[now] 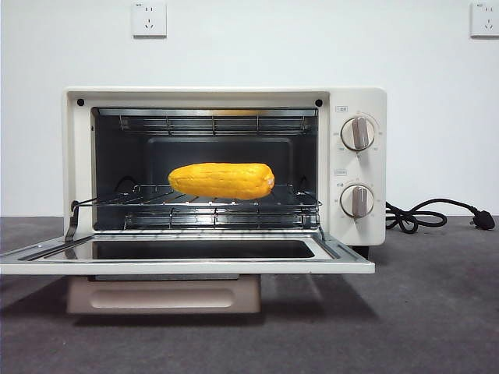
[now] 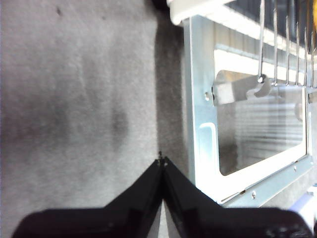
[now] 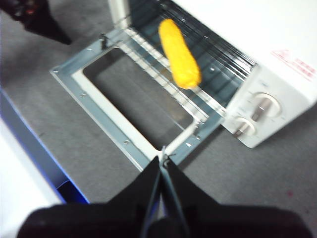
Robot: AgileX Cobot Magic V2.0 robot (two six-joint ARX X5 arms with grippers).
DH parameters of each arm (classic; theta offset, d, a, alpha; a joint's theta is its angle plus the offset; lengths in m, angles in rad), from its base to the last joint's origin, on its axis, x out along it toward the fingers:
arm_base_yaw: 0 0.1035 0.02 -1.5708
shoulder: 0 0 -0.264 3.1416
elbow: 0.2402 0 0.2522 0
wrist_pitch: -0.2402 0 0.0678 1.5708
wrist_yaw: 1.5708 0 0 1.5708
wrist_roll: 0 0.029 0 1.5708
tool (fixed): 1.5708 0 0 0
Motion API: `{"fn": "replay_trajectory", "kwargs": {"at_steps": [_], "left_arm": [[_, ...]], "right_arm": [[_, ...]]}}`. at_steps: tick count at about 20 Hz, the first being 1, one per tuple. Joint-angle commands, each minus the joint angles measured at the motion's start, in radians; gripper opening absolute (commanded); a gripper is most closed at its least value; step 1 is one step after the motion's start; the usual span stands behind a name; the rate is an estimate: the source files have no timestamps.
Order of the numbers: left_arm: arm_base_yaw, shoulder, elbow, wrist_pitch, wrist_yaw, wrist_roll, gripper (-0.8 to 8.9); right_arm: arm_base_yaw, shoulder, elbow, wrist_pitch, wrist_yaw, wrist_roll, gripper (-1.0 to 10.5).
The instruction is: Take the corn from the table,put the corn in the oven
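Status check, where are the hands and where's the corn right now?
Left hand shut, empty, beside the open oven door. Right hand shut, empty, above the door's corner. Corn on the oven rack. Nothing blocking.

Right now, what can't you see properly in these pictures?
- Labels by the oven knobs: front view, too small to read.
- Red marking on the oven top: right wrist view, blurred.
- The corn's underside: resting on the rack, hidden in every view.
- Plug on the cord: front view, partly cut off by the edge.
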Motion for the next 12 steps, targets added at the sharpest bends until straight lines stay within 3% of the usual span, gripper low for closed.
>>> {"fn": "replay_trajectory", "kwargs": {"at_steps": [1,5,12], "left_arm": [[-0.032,0.016,-0.006,0.008,0.005,-0.005,-0.08],[-0.119,0.056,-0.006,0.01,0.004,0.008,-0.08],[-0.182,0.095,-0.004,0.026,-0.002,0.001,-0.08]], "right_arm": [[-0.064,0.019,-0.001,0.005,-0.039,-0.028,-0.1],[-0.143,0.048,-0.001,0.008,-0.11,-0.061,-0.1],[-0.214,0.09,-0.001,-0.019,-0.127,-0.103,-0.1]]}}
